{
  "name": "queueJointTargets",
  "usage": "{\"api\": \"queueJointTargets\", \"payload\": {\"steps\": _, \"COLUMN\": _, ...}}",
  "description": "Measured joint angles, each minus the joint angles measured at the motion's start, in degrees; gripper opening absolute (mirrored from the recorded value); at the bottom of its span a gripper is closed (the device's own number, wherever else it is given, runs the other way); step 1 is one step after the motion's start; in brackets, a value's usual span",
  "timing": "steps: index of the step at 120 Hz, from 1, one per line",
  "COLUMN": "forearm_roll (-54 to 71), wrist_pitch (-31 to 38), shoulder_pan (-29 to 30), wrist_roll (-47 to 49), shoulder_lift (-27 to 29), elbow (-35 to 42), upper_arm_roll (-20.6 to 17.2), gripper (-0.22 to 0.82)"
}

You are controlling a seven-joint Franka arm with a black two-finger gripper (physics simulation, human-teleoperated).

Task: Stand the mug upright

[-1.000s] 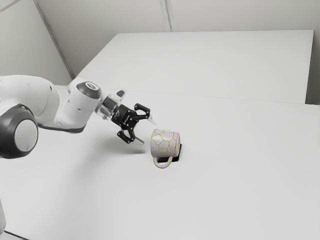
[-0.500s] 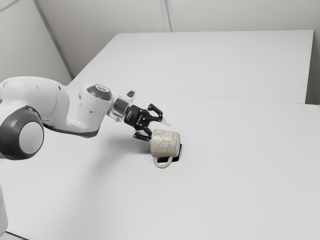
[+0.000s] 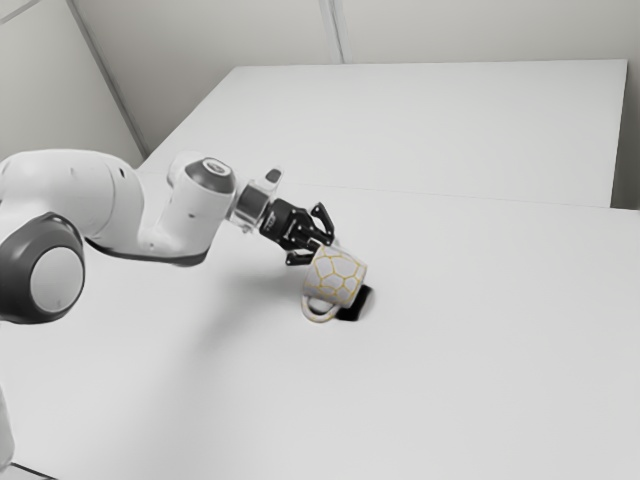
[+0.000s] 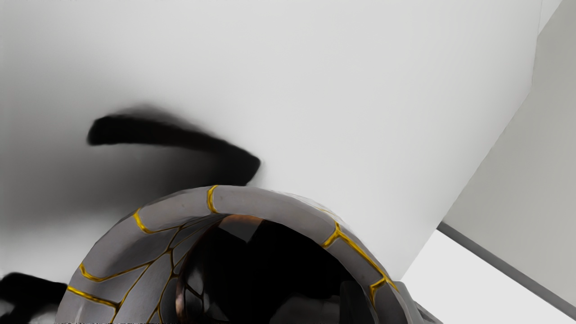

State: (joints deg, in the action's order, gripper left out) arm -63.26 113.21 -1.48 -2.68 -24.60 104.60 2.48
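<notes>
The gripper (image 3: 312, 249) is at the mug's mouth end in the exterior view; whether it holds the mug cannot be seen. The pale mug (image 3: 336, 276) with gold crack lines lies tilted on its side, mouth toward the gripper and base pointing to the exterior view's right. Its handle (image 3: 320, 311) points down in that view. In the wrist view the mug's rim (image 4: 265, 202) faces my hand, its dark inside in sight, with parts of the gripper at either side of it.
The white tabletop (image 3: 460, 330) stretches around the mug. A dark shadow (image 3: 355, 303) lies beside the mug's base. A second white surface (image 3: 430, 130) stands behind, and pale walls (image 3: 480, 25) rise beyond it.
My hand has moved toward the exterior view's right and reached the mug. The mug has turned, its handle swinging up and left in that view, with more of the dark shadow beside it uncovered.
</notes>
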Motion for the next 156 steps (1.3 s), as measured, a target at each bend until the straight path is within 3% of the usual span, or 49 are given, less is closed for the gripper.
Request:
{"api": "queueJointTargets", "payload": {"steps": 34, "forearm_roll": 32.9, "wrist_pitch": 1.8, "shoulder_pan": -2.2, "wrist_roll": 1.7, "shoulder_lift": 9.0, "elbow": 1.4, "upper_arm_roll": 0.0, "gripper": -0.16}}
{"api": "queueJointTargets", "payload": {"steps": 62, "forearm_roll": 56.8, "wrist_pitch": 3.4, "shoulder_pan": -3.7, "wrist_roll": 2.9, "shoulder_lift": 11.0, "elbow": 1.6, "upper_arm_roll": 0.0, "gripper": -0.16}}
{"api": "queueJointTargets", "payload": {"steps": 90, "forearm_roll": 66.3, "wrist_pitch": 4.7, "shoulder_pan": -4.2, "wrist_roll": 3.5, "shoulder_lift": 10.2, "elbow": 1.9, "upper_arm_roll": 0.0, "gripper": -0.16}}
{"api": "queueJointTargets", "payload": {"steps": 128, "forearm_roll": 68.8, "wrist_pitch": 7.4, "shoulder_pan": -4.4, "wrist_roll": 4.2, "shoulder_lift": 6.6, "elbow": 2.9, "upper_arm_roll": 0.0, "gripper": -0.16}}
{"api": "queueJointTargets", "payload": {"steps": 156, "forearm_roll": 68.3, "wrist_pitch": 6.7, "shoulder_pan": -4.6, "wrist_roll": 3.8, "shoulder_lift": 9.3, "elbow": 3.3, "upper_arm_roll": -0.3, "gripper": 0.31}}
